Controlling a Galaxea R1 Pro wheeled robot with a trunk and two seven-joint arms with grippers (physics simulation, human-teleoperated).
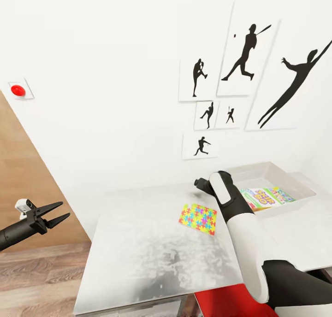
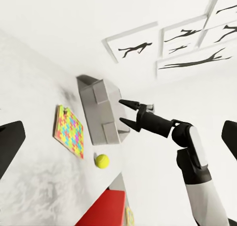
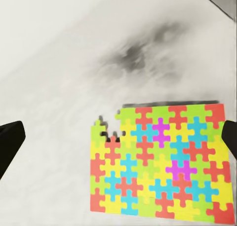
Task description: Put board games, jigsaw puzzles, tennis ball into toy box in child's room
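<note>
One jigsaw puzzle lies flat on the pale table; it appears again as puzzle and close up as puzzle. My right gripper hovers open above it, beside the toy box, holding nothing; the right wrist view shows its dark fingertips spread wide. The toy box stands at the table's far right with flat printed boxes inside. The tennis ball rests on the table near the box. My left gripper is open and empty, off the table's left side over the floor.
Black sports-silhouette pictures hang on the white wall behind the table. A red button is on the wall at left. A red object sits below the table's near edge. Wood-plank floor lies to the left.
</note>
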